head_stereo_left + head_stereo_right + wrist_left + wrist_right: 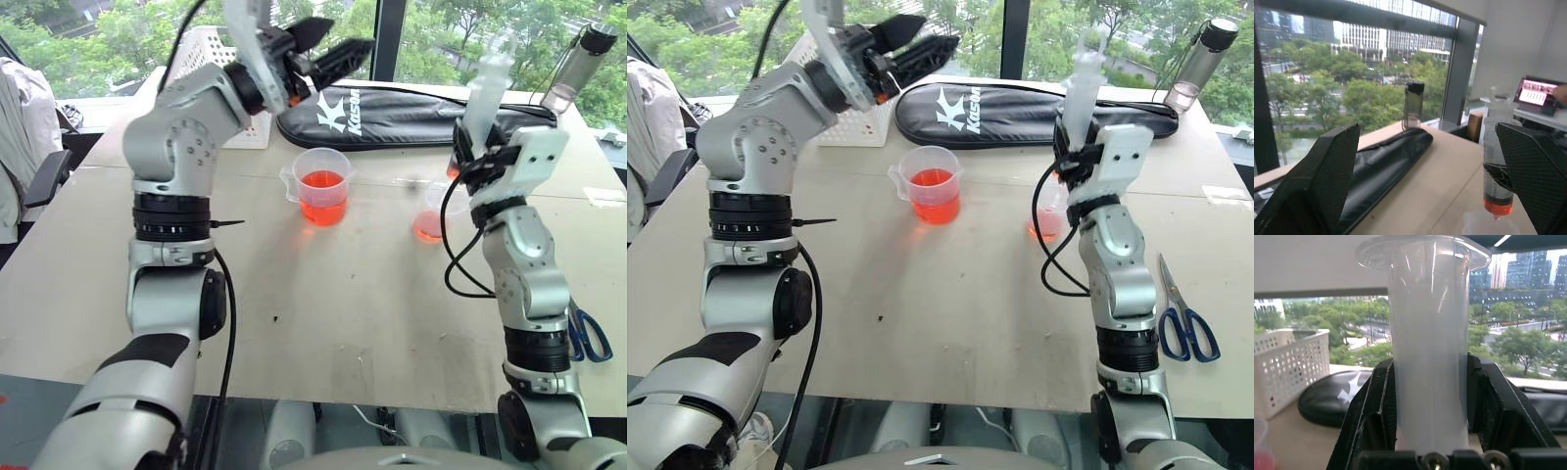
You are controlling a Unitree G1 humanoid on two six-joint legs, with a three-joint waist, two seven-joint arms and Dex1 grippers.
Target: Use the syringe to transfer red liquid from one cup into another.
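My right gripper (476, 157) is shut on the clear syringe (486, 90), which it holds upright. In the left wrist view the syringe (1497, 161) has red liquid (1497, 205) at its lower end, just above the small cup (1491, 226). The small cup (431, 217) holds a little red liquid and is partly hidden behind my right arm. The handled beaker (323, 184) stands mid-table, about two-thirds full of red liquid. My left gripper (343, 41) is open, raised above and behind the beaker, pointing toward the syringe. The barrel (1427, 357) sits between the right fingers (1369, 421).
A black zipped case (392, 113) lies across the back of the table, with a white perforated basket (220, 59) at the back left. A dark bottle (583, 61) stands at the back right. Blue-handled scissors (1187, 328) lie beside my right arm.
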